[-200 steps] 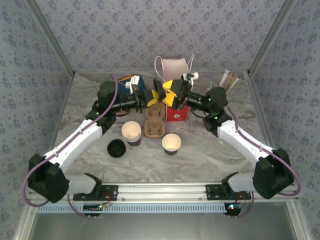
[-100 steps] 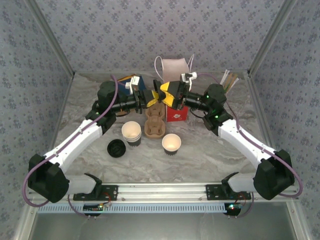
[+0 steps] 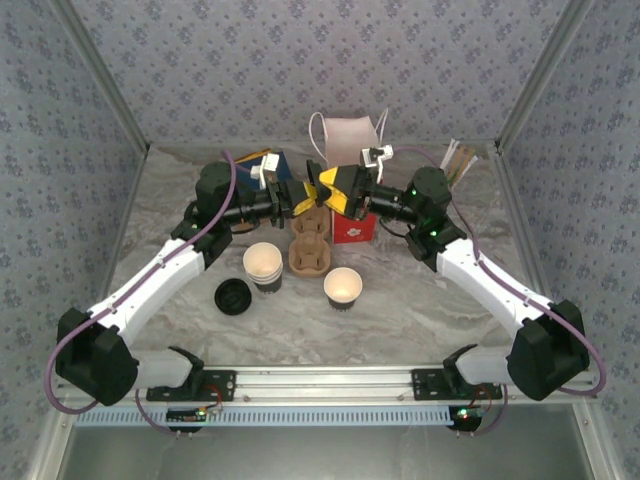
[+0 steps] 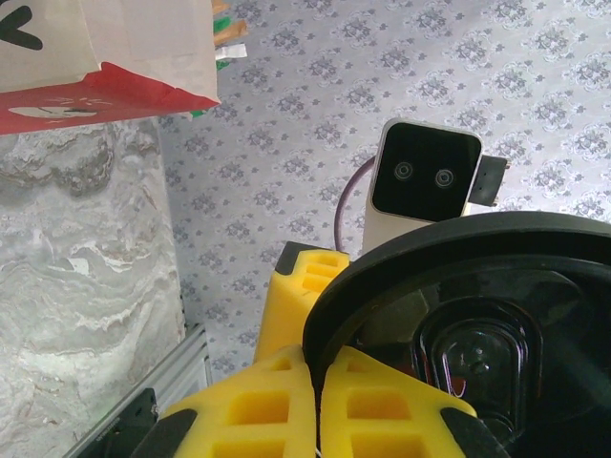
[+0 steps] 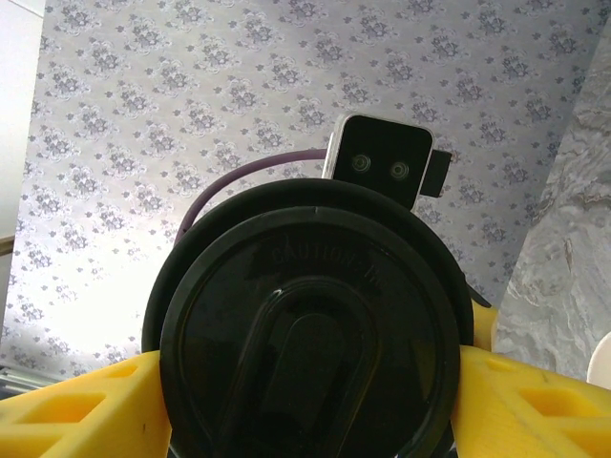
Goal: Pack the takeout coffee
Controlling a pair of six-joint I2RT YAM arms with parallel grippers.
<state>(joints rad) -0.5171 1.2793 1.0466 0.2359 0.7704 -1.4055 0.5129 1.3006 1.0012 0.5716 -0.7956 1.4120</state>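
Note:
Above the cardboard carrier point(image 3: 309, 245) my two grippers meet tip to tip around a round black lid point(image 5: 310, 334). My left gripper point(image 4: 315, 358) is shut, pinching the lid's rim point(image 4: 329, 286) between its yellow fingers. My right gripper point(image 5: 310, 391) spans the lid, with a yellow finger point(image 5: 76, 401) against each side of its edge. In the top view the left gripper point(image 3: 311, 193) and right gripper point(image 3: 332, 189) sit close together. The takeout coffee's paper cup point(image 3: 342, 288), cream inside, stands lidless on the table in front of the carrier.
A stack of lidless cups point(image 3: 263, 266) and loose black lids point(image 3: 232, 296) sit to the left front. A red and white paper bag point(image 3: 354, 229) stands right of the carrier, with a white handled bag point(image 3: 345, 140) behind. A blue box point(image 3: 272, 162) and stir sticks point(image 3: 458, 160) are at the back.
My right gripper has shifted a little left toward the left gripper, and its fingers have narrowed onto the lid. The left gripper stays put on the rim.

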